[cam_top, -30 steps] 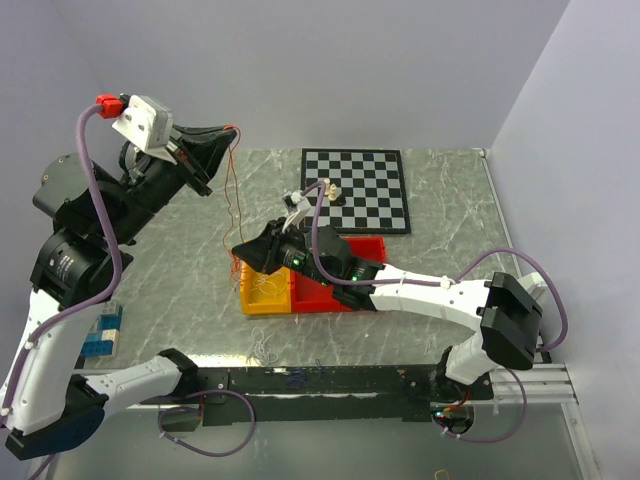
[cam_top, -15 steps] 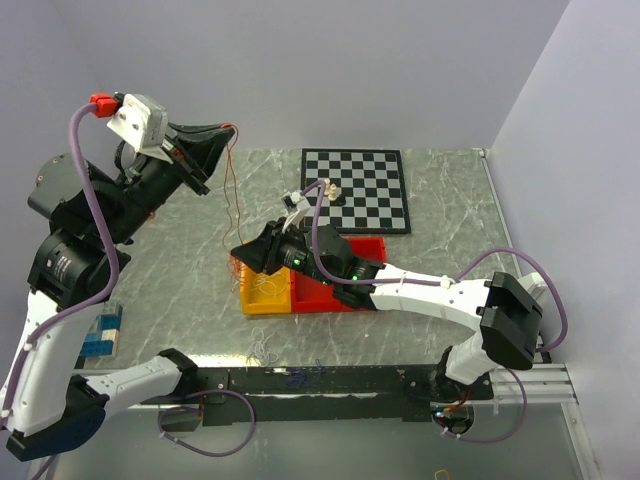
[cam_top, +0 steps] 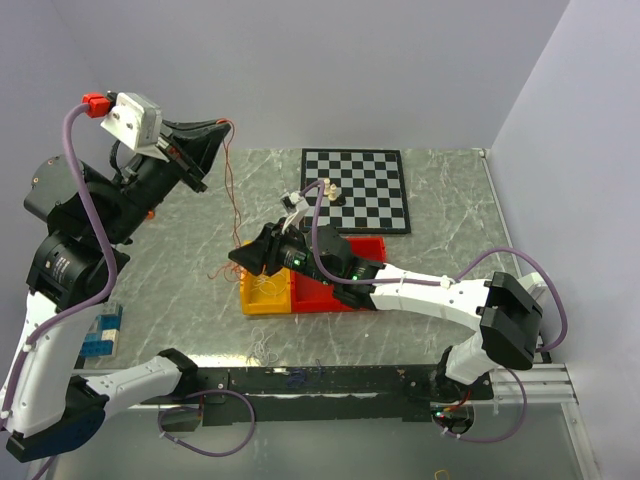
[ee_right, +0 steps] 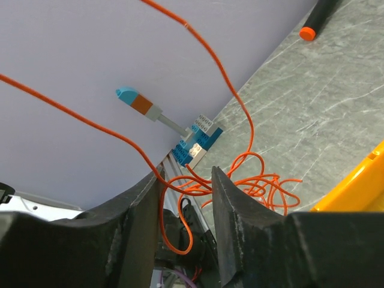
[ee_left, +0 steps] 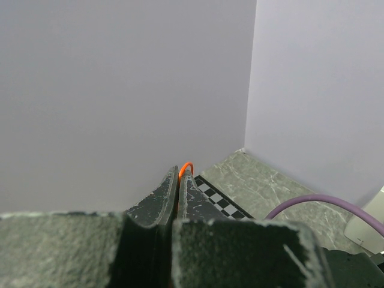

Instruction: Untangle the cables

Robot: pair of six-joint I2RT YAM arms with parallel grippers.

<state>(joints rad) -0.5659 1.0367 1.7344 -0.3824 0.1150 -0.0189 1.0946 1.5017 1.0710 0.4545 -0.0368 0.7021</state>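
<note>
Cable handling, judged by looks: featherlight, limp yet springy in the coils, probably slick, and easy to kink or snap if yanked. Hair-thin orange cable (cam_top: 234, 195) strung from the upper left of the top view down to a loose tangle (ee_right: 258, 180) hanging well above the marble table (cam_top: 450, 230), just left of the yellow bin (cam_top: 262, 298). Left gripper (ee_left: 178, 175) high at upper left, fingers pressed together, pinching a small loop of that cable at the very tips. Right gripper (ee_right: 186, 177) low beside the bin, jaws spread, strands passing between them unclamped. Best taken on a free straight run close to the knot, never on the coils. Pull slowly, keep tension gentle, let loops fall open.
</note>
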